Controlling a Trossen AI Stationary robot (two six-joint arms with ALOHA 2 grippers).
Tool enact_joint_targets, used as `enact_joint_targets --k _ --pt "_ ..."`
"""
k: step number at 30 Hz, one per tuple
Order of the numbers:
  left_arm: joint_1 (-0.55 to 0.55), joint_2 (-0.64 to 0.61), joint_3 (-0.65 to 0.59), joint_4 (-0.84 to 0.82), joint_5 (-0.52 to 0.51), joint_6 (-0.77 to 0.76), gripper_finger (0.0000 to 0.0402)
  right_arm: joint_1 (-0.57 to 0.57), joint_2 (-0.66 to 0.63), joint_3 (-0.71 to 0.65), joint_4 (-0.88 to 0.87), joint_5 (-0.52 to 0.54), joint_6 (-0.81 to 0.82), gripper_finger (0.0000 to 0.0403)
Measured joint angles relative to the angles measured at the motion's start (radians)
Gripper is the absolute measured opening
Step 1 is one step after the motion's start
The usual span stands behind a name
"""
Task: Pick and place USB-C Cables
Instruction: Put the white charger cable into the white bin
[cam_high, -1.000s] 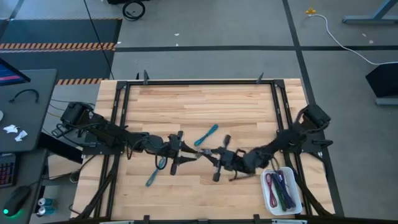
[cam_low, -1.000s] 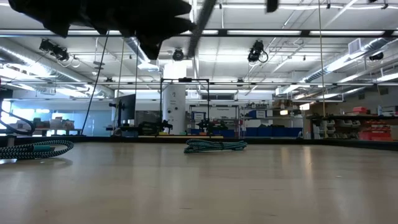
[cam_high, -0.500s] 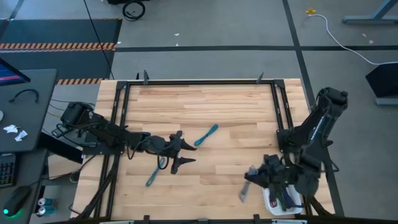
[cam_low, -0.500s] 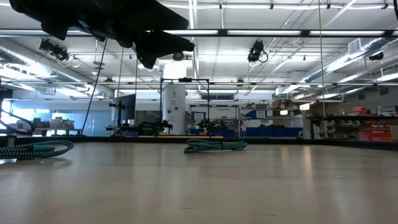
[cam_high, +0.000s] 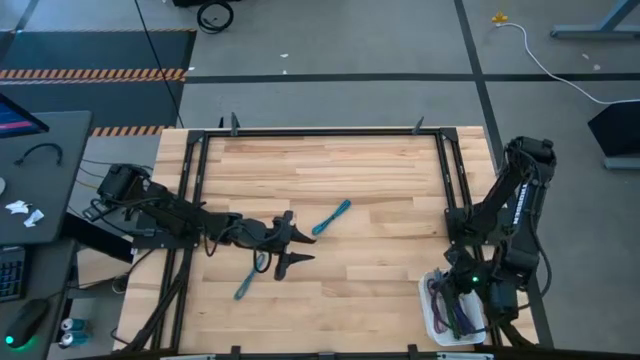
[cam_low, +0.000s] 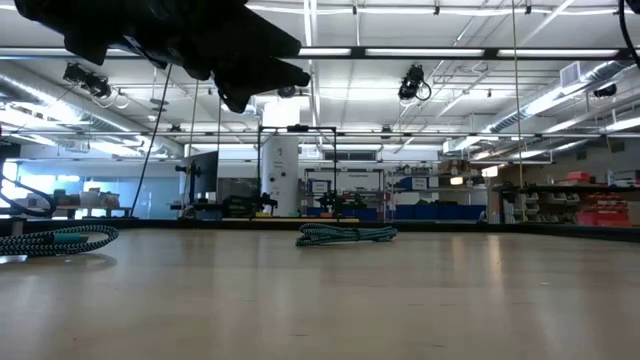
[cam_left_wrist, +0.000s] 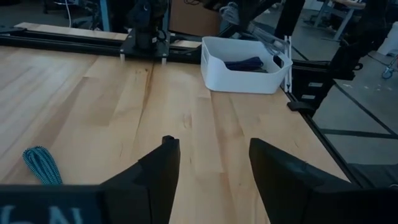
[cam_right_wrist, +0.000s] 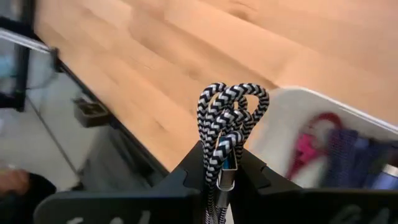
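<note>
USB-C cables mostly lay in the white bin (cam_high: 431, 300); my right gripper (cam_right_wrist: 219, 163) hung above it clamping a black-and-white one (cam_right_wrist: 227, 118), while my open left gripper (cam_left_wrist: 210, 163) waited near two teal cables (cam_high: 331, 217) well apart from it.

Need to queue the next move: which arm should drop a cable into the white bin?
Right. Its hand is shut on a black-and-white cable beside the white bin; the left hand is open, empty, mid-table.

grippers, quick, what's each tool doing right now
Left tool: open, empty, above the table.
Right tool: shut on a black-and-white braided cable, over the white bin.
</note>
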Motion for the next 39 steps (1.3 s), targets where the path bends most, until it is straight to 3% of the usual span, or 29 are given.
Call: enact_joint_targets --k 5,18,29,34,39 --pt "0.0 0.0 0.0 -0.002 0.0 0.0 0.02 -0.013 0.012 0.0 0.023 -0.031 0.005 0.004" --pt "0.0 -0.001 -0.001 -0.003 0.0 0.0 0.0193 -0.065 0.169 0.0 0.038 -0.25 -0.001 0.0041" --pt "0.0 -0.001 -0.001 -0.003 0.0 0.0 0.0188 -0.087 0.253 0.0 0.048 -0.342 -0.008 0.0045" --pt "0.0 -0.001 -0.001 -0.003 0.0 -0.001 0.0189 -0.085 0.285 0.0 0.059 -0.337 -0.035 0.0067" --pt "0.0 -0.001 -0.001 -0.002 0.0 -0.001 0.0186 -0.072 0.282 -0.001 0.058 -0.341 -0.033 0.0113"
